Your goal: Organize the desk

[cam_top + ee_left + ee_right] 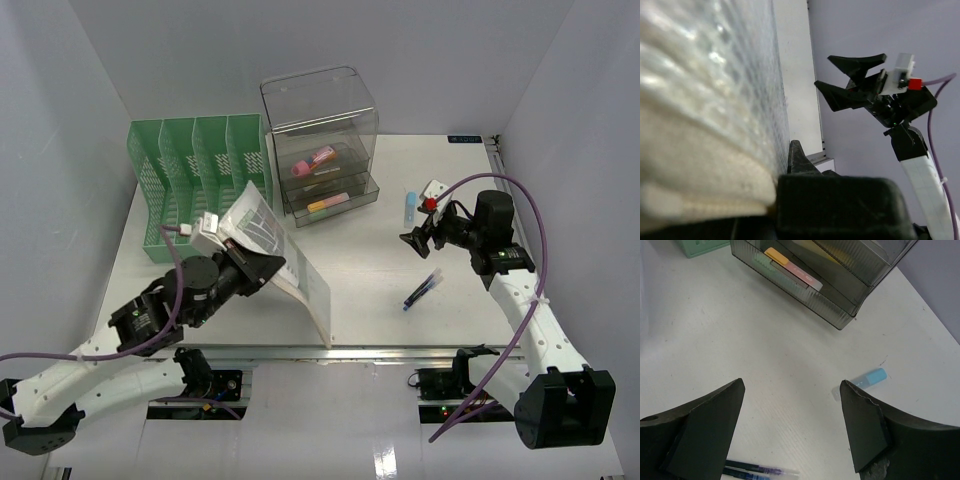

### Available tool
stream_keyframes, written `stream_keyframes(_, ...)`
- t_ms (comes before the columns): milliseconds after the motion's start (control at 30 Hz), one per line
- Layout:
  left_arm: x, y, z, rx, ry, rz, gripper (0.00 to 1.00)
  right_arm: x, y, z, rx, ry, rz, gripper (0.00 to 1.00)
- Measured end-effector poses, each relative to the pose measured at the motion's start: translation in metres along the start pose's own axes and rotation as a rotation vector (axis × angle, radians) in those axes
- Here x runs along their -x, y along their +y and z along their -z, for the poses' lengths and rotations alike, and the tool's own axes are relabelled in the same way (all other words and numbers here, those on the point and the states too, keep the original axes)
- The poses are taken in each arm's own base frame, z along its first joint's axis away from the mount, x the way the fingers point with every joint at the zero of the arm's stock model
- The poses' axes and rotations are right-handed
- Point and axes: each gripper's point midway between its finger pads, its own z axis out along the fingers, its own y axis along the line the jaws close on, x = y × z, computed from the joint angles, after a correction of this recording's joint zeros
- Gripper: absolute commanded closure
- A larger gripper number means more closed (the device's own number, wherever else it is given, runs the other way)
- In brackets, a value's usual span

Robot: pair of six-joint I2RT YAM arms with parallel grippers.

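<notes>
Partly done. Left gripper (264, 264) clamps a folder (312, 288), not yet in the rack (175, 190). Right gripper (415, 240) is open; pen (422, 290) and tube (410, 207) lie loose on the desk (360, 262).

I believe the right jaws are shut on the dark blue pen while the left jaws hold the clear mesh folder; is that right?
Not quite: the right jaws stand open and empty; the dark blue pen lies on the white desk below them, as the right wrist view shows. The left jaws do hold the clear mesh folder.
</notes>
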Motion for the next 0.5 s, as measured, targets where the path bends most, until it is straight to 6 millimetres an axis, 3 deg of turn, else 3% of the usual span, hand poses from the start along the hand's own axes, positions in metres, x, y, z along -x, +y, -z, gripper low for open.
stream_keyframes(167, 0.059, -0.051, 0.035, -0.001, -0.083, -0.24, 1.0, 0.0, 0.001, 0.0, 0.008, -0.004, -0.003, 0.16)
stream_keyframes(233, 0.08, -0.061, 0.042, 0.041, -0.119, -0.339, 1.0, 0.0, 0.002, -0.001, 0.012, -0.003, -0.006, 0.16)
stream_keyframes(333, 0.097, -0.062, 0.04, 0.124, -0.147, -0.493, 1.0, 0.0, 0.002, -0.001, 0.015, -0.005, -0.006, 0.16)
stream_keyframes(500, 0.107, -0.047, 0.021, 0.234, -0.151, -0.868, 1.0, 0.001, 0.003, -0.001, 0.022, -0.01, -0.008, 0.16)
